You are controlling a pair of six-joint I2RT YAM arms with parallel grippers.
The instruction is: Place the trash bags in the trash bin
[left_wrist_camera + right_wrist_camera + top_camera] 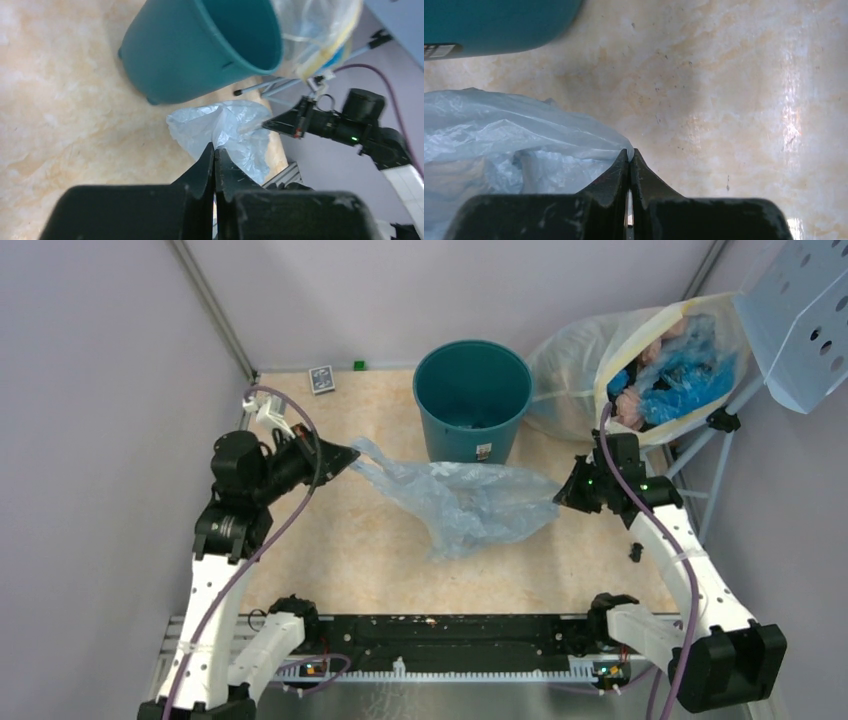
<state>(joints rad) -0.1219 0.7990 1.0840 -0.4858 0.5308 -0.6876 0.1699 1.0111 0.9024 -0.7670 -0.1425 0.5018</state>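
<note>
From above, the trash bag [470,502] stretched mid-frame between the left tool [347,458] and right tool [562,495], just below the trash bin [470,430]. Each wrist view showed its jaws pinched tight on a bag corner. To my eye, both tools should rise evenly, clearing the rim before lowering.

The bag [470,502] is thin, translucent plastic film, pale blue-grey, crinkled, with a faint sheen. The bin [450,440] is smooth teal plastic, semi-matt. The table [330,560] has a mottled beige stone-look top, lightly glossy, with small dark specks. The right gripper [630,153] is matt black.
</note>
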